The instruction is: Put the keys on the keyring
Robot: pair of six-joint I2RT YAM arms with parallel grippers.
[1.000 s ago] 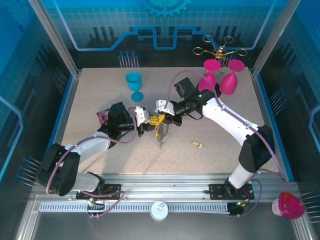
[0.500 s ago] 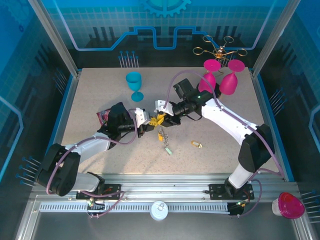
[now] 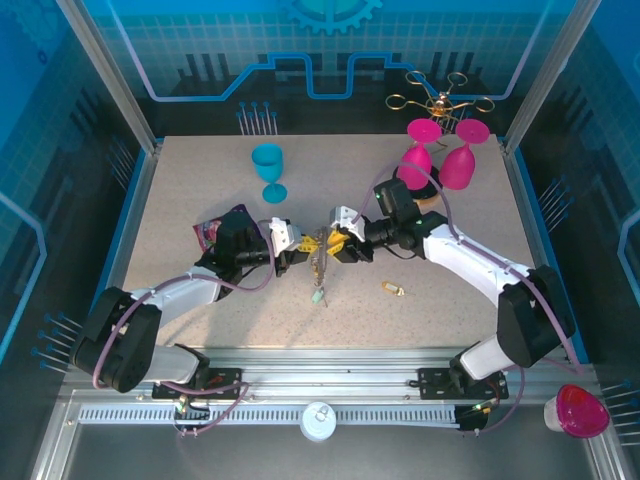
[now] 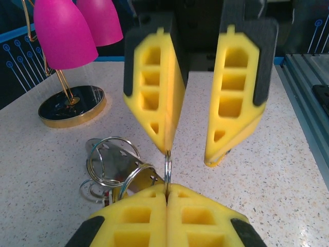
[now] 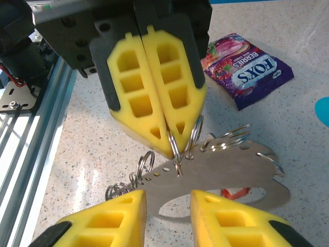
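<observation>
The speckled table [image 3: 200, 170] carried two arms, with the left gripper [image 3: 297, 248] and right gripper [image 3: 336, 243] meeting nose to nose close to its centre. At 1 o'clock one gold wire rack [image 4: 72, 105] held two magenta goblets [image 3: 460, 165] bowl-down. Its round base sat just beside the right wrist, leaving little room there. One teal goblet [image 3: 268, 168] stood upright at 11 o'clock, well apart from both arms. One purple Fox's berries wrapper [image 5: 247, 67] lay flat at 9 o'clock, beside the left wrist. The keyring [image 3: 318, 266] hung between the grippers. The left gripper's pads were pressed together on one thin ring, while the right gripper's fingers [image 4: 234, 98] stood apart with a clear gap, one tip touching that ring. A flat silver tag [image 5: 226, 172] and further rings, too tangled to count, hung in the air beneath. One small brass key [image 3: 393, 289] lay alone at 4 o'clock of the cluster, apart from it. The near strip towards the front rail [image 3: 330, 362] and the far-left corner lay open.
</observation>
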